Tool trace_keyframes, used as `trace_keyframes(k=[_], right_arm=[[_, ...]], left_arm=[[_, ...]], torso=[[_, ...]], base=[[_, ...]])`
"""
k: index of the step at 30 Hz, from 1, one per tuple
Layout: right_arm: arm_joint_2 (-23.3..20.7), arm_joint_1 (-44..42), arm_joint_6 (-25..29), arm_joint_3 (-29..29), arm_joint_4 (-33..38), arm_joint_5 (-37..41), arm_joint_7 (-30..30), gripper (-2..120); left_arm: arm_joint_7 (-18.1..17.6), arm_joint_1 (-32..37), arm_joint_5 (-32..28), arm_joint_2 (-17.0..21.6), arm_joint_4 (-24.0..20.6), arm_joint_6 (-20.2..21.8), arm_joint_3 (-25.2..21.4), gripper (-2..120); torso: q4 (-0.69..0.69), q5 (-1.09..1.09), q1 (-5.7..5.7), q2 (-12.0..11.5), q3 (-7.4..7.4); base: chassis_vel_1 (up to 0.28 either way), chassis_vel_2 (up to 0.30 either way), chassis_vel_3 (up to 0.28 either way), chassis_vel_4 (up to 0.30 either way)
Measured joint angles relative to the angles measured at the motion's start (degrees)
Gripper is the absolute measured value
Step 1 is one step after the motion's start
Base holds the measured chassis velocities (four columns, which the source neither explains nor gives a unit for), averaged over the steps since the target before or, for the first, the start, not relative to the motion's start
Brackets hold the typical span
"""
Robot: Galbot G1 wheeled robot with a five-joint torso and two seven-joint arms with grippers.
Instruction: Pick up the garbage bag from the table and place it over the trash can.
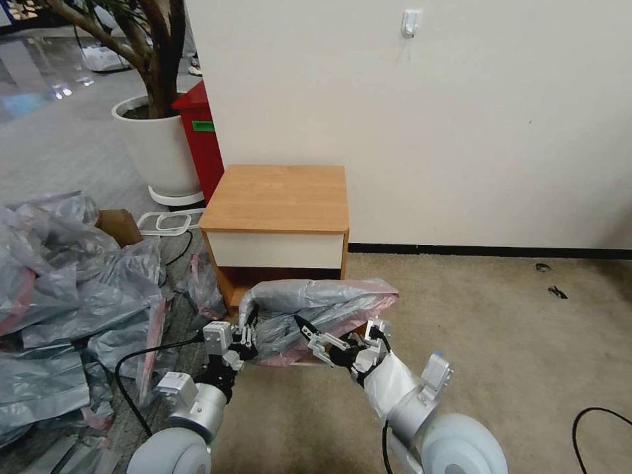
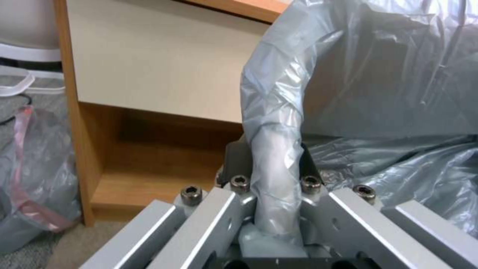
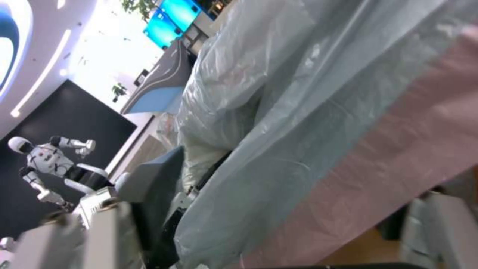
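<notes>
Left gripper [image 1: 246, 337] clamps garbage bag [image 1: 316, 309] rim (table [image 1: 276, 197] behind).

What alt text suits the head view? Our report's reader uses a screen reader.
The left of two robot claws holds a grey garbage bag low in front of a wooden nightstand. A heap of similar bags lies left.

Grey garbage bag [image 1: 316, 309] in front of nightstand.
</notes>
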Motion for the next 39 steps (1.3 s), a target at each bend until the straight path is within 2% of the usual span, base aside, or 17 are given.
trace_keyframes(k=[2,6,8,10,12,14,16,17,18,21,39], right_arm=[[0.2,0.0,0.1,-0.1,-0.1,-0.2,-0.2,72],[0.6,0.0,0.5,-0.5,-0.4,-0.8,-0.7,52],[0.6,0.0,0.5,-0.6,-0.4,-0.9,-0.8,49],[0.5,-0.1,0.7,-0.6,-0.4,-1.2,-0.9,41],[0.4,-0.2,0.9,-0.4,-0.4,-1.5,-1.1,29],[0.4,-0.2,0.9,-0.4,-0.4,-1.6,-1.2,28],[0.2,-0.2,1.0,-0.3,-0.4,-1.9,-1.3,21],[0.1,-0.2,1.1,-0.2,-0.3,-2.0,-1.4,13],[0.1,-0.2,1.1,-0.2,-0.3,-2.0,-1.4,13],[0.0,-0.2,1.4,0.0,-0.4,-2.3,-1.5,0],[-1.1,-3.6,2.0,-1.3,1.0,-5.3,-2.6,0]], left_arm=[[0.0,0.0,0.0,0.0,-0.1,0.0,0.0,3],[0.0,0.2,-0.1,0.0,-0.1,0.0,-0.2,3],[0.0,0.2,-0.1,0.0,-0.1,0.0,-0.2,3],[0.0,0.2,-0.2,0.1,-0.1,0.0,-0.4,3],[0.0,0.1,-0.3,0.1,0.0,0.0,-0.5,3],[0.0,0.1,-0.3,0.1,0.2,0.0,-0.5,3],[0.0,0.0,-0.3,0.1,0.4,0.0,-0.5,3],[0.0,-0.1,-0.3,0.0,0.6,0.0,-0.5,3],[0.0,-0.1,-0.3,0.0,0.6,0.0,-0.5,3],[-0.1,-0.4,-0.4,-0.1,0.8,0.1,-0.5,3],[-1.9,-2.5,-3.2,0.0,1.2,1.9,-2.6,3]], torso=[[0.0,0.0,0.0,0.0,0.0],[0.0,0.0,0.0,0.0,0.0],[0.0,0.0,0.0,0.0,0.0],[0.0,0.0,0.0,0.0,0.0],[0.0,0.0,0.0,0.0,0.0],[0.0,0.0,0.0,0.0,0.0],[0.0,0.0,0.0,0.0,0.0],[0.0,0.0,0.0,0.0,0.0],[0.0,0.0,0.0,0.0,0.0],[0.0,0.0,0.0,0.0,0.0],[0.0,0.0,0.0,0.0,0.0]], base=[[0.0,0.0,0.0,0.0],[0.0,0.0,0.0,0.0],[0.0,0.0,0.0,0.0],[0.0,0.0,0.0,0.0],[0.0,0.0,0.0,0.0],[0.0,0.0,0.0,0.0],[0.0,0.0,0.0,0.0],[0.0,0.0,0.0,0.0],[0.0,0.0,0.0,0.0],[0.0,0.0,0.0,0.0],[0.0,0.0,0.0,0.0]])
